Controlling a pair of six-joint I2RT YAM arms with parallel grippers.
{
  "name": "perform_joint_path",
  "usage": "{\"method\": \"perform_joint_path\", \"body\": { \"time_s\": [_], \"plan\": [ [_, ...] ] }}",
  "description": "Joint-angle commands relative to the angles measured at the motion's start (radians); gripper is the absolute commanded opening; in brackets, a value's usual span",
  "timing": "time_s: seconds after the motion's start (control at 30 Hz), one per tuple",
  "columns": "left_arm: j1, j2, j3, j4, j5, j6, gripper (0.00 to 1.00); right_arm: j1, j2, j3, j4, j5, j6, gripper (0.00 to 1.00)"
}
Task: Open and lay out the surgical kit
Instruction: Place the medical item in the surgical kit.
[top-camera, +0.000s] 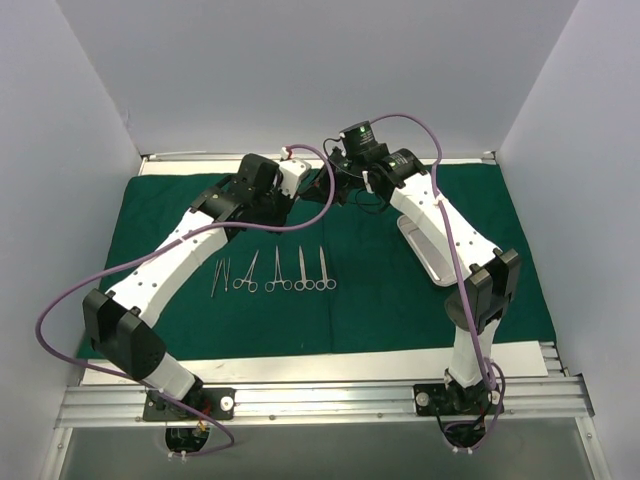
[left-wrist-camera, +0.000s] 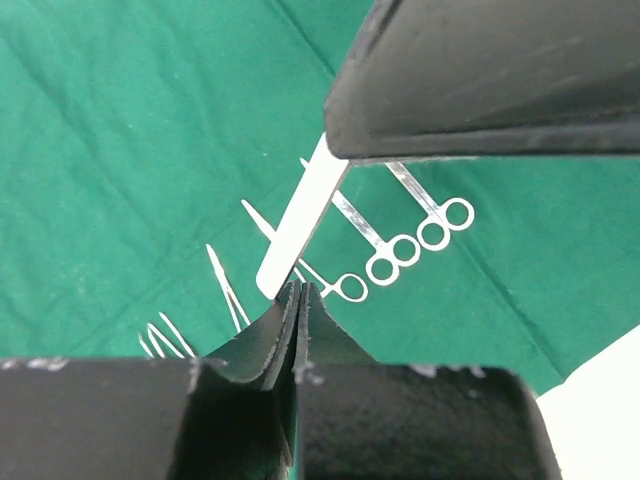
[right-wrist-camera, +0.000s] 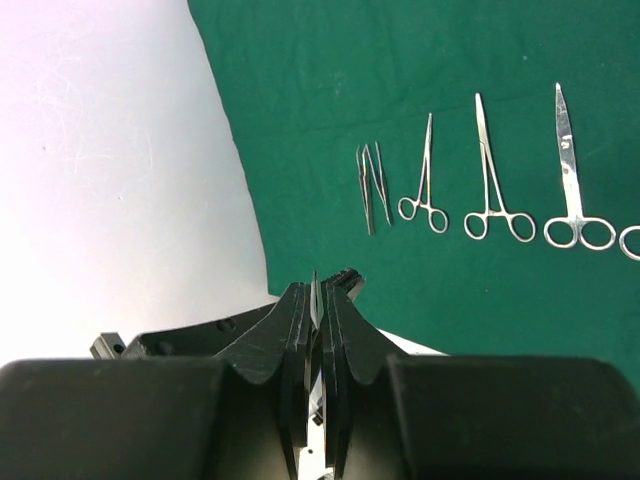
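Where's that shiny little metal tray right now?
In the top view, the steel tray lies on the green cloth at right, partly under the right arm, right of the row of instruments.

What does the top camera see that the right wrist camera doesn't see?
Only the top camera shows the whole left arm, the whole right arm and the shiny steel tray. Only the right wrist camera shows the right hand up close, with its fingers pressed together. Both show the green drape and the row of silver tools.
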Motion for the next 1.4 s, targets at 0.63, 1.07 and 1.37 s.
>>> {"method": "perform_joint_path", "body": {
  "time_s": [0.63, 1.07, 1.37],
  "plan": [
    [0.05, -0.246, -0.177, 0.207, 0.123, 0.011, 0.6, -0.007, -0.015, -0.008, -0.026, -0.08, 0.0, 0.0],
    [0.04, -0.211, -0.129, 0.234, 0.198, 0.23, 0.68, -0.004, -0.016, -0.044, -0.007, -0.176, 0.062, 0.0],
    [0.005, -0.151, -0.083, 0.161, 0.194, 0.318, 0.59, -0.002, -0.044, -0.097, 0.046, -0.196, 0.109, 0.0]
  ]
}}
